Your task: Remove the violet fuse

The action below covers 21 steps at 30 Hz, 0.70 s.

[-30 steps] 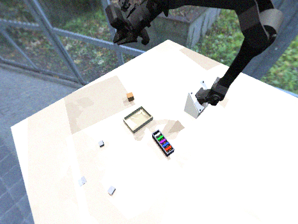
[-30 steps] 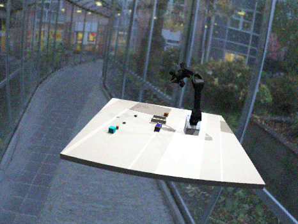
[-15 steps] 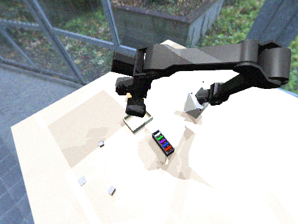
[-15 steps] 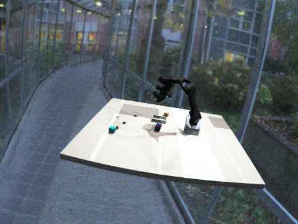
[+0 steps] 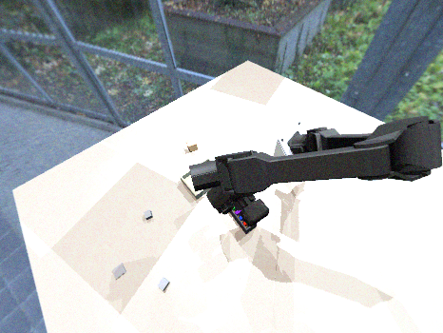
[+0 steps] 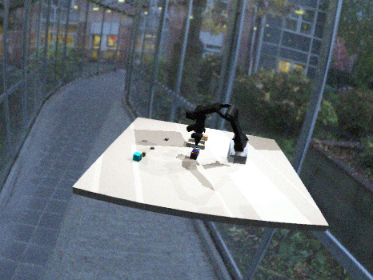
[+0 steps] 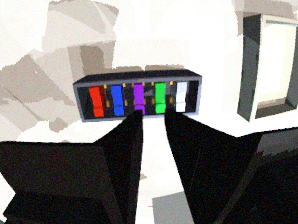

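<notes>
Violet fuse (image 5: 238,212) (image 7: 139,98) seated in block (image 5: 246,229) (image 6: 194,156) (image 7: 137,76). End effector (image 5: 247,207) (image 6: 197,143) (image 7: 153,115) slightly apart, nothing between fingers. Narrow gap, looks offset toward green fuse (image 5: 233,208) (image 7: 160,98): descent could strike either. Tray (image 5: 189,189) (image 6: 190,145) (image 7: 250,70) beyond block, to right in wrist view. Wrist view shows five separate fuses; top view hides some under arm. Exterior alone shows teal cube (image 6: 137,156), farther out on bench (image 5: 105,157) (image 6: 160,184) (image 7: 30,30).

Arm reaches over fuse block (image 5: 247,230) and tray (image 5: 195,194)
</notes>
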Available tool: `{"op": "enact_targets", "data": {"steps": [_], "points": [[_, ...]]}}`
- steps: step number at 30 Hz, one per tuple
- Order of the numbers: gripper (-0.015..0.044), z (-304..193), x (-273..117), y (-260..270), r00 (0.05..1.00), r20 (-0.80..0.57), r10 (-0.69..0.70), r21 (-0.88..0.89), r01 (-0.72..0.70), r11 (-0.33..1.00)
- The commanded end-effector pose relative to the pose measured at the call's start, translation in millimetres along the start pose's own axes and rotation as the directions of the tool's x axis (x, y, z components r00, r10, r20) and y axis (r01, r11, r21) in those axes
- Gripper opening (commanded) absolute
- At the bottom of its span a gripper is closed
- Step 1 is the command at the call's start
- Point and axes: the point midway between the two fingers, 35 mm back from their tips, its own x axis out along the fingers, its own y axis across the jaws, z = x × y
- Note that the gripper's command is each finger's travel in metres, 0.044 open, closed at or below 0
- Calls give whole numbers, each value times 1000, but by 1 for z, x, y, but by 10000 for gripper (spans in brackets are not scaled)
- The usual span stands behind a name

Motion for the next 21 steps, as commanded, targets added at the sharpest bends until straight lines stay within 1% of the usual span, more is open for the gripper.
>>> {"op": "enact_targets", "data": {"steps": [1,21], "points": [[74,-2,0,9,1000,-4,5,-28,-5,1000],[74,-1,17,9,1000,-4,5,-28,-5,1000]]}}
